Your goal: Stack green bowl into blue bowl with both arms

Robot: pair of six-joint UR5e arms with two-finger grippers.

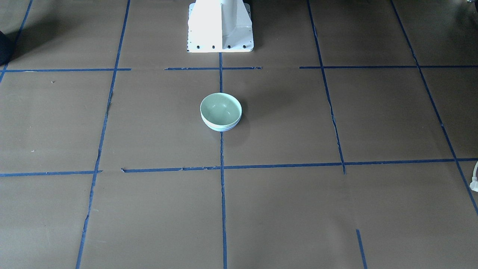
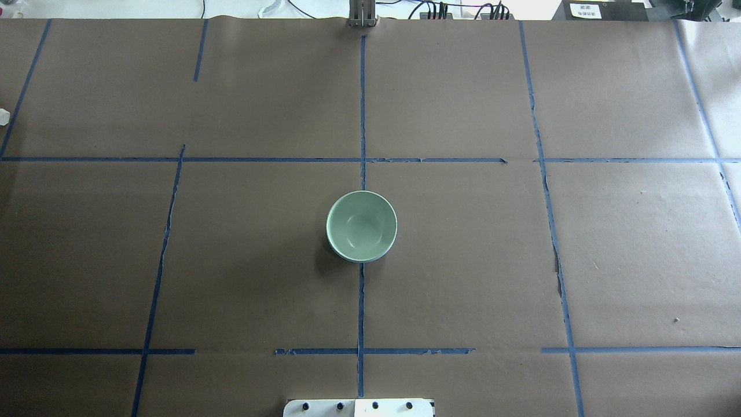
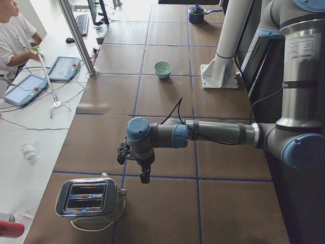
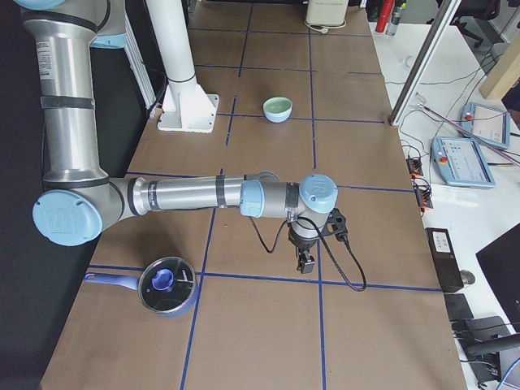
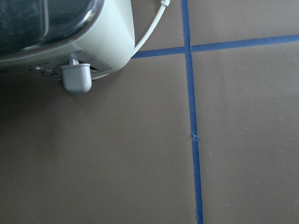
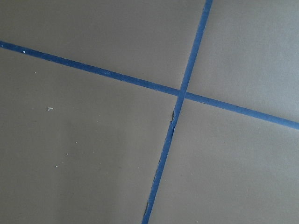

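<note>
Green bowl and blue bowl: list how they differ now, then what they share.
Colour: the green bowl is pale mint, the blue bowl light blue.
Place: green bowl nested on top, blue bowl beneath.
View: green bowl's inside shows whole, blue bowl only an edge.
Both are round and upright.

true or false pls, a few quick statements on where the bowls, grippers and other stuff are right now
1. The pale mint-green bowl sits nested inside the light blue bowl. True.
2. The left gripper is holding the green bowl. False: the left gripper hangs beside the silver toaster, far from the bowls.
3. The stacked bowls stand on a blue tape line. True.
4. The blue saucepan with a glass lid stands right next to the bowls. False: the blue saucepan with a glass lid is at the table's end, nearer the right gripper.
</note>
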